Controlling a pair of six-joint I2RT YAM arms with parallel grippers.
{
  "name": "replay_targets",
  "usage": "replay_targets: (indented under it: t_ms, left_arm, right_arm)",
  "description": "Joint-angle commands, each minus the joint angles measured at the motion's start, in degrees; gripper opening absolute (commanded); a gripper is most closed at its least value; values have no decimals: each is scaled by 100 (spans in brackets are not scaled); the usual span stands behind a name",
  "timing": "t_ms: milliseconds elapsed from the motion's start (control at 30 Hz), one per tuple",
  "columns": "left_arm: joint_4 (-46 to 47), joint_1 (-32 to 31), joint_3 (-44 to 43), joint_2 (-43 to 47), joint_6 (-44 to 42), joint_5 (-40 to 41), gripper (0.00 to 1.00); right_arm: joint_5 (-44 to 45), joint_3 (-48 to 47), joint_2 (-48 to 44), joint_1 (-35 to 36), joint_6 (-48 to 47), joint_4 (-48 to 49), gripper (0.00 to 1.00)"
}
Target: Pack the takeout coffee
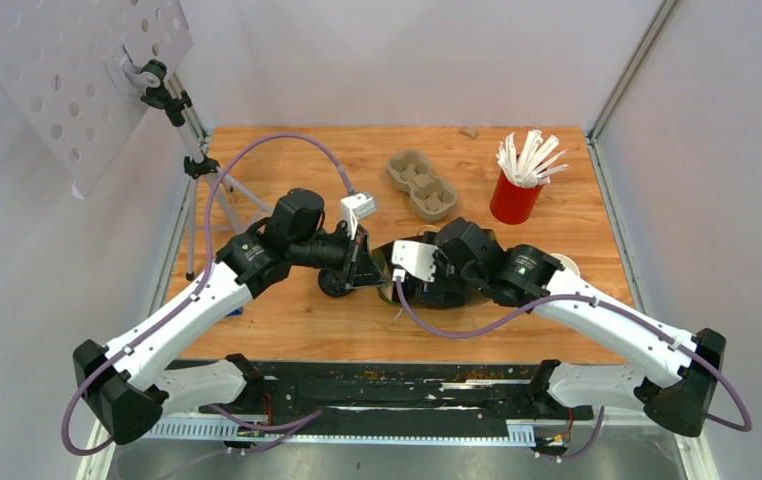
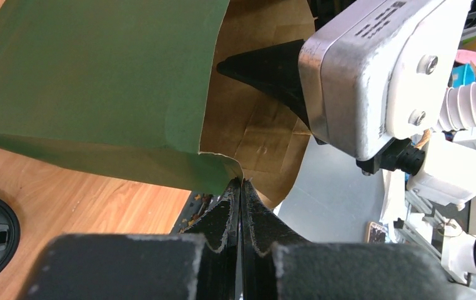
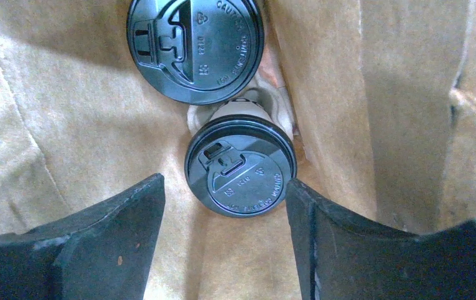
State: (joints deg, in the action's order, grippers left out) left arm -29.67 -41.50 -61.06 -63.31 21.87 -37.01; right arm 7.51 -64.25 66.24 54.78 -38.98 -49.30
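Just between the right gripper's [image 3: 224, 184] parted jaws stood one lidded cup [image 3: 240, 169], the other cup [image 3: 195, 47] beside it, lids embossed "CAUTION"; the left gripper [image 2: 240, 187] clamped the bag's [image 2: 98, 75] rim.

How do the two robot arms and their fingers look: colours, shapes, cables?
The left arm and the right arm have white shells, black joints and black bases. A purple cable runs from each wrist, and each wrist carries a small white camera box. The fingers are matte black and wedge-shaped, with scuffed edges.
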Motion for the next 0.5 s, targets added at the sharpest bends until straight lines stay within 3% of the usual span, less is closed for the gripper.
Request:
replay_targets:
  t_ms: [0,467]
  left_arm:
    - [274,10,-313,-87,125,62,6]
    - [51,260,-675,-583,267,313,7]
  right_arm:
    - [-286,-358,-146,-146,322,-29,70]
    - [-1056,-799,20,-956,616,22,65]
